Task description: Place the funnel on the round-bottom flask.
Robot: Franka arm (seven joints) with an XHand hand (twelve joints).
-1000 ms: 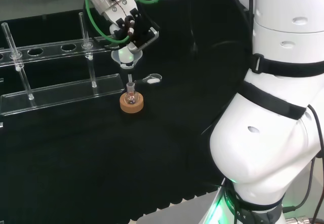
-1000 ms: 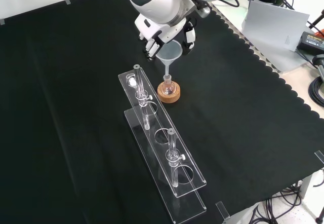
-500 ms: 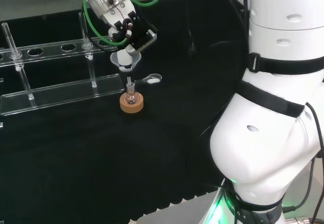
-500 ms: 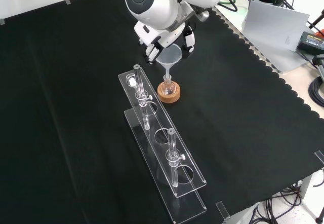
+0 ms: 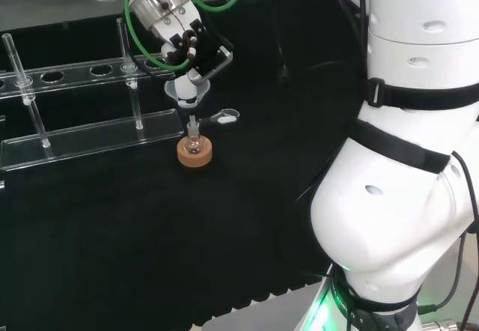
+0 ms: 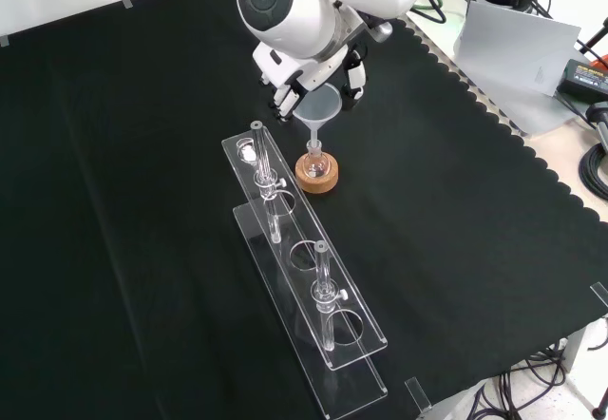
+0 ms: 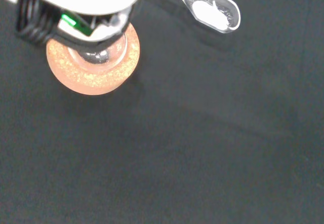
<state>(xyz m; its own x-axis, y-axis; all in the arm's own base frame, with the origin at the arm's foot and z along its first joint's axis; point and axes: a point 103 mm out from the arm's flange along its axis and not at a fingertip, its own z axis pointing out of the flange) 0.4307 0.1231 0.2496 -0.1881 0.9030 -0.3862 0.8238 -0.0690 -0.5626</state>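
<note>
Clear plastic funnel [image 6: 317, 106], cone uppermost, pinched at the rim by the curled fingers of the hand [image 6: 309, 76]; its stem points straight down at the neck of the round-bottom flask [image 6: 315, 161], with the tip at or just inside the mouth; whether it is seated cannot be told. Flask: small, clear glass, upright on a cork ring [image 6: 316, 174], standing in the far half of the black cloth [image 6: 475, 249] in the front view, well in from every edge. Spoon-like clear scoop [image 5: 227, 115] holding white powder, lying flat just beside the ring, on its right in the head view. Clear acrylic rack [image 6: 304, 277], long, with round holes and upright posts, running from beside the ring toward the near edge in the front view.
</note>
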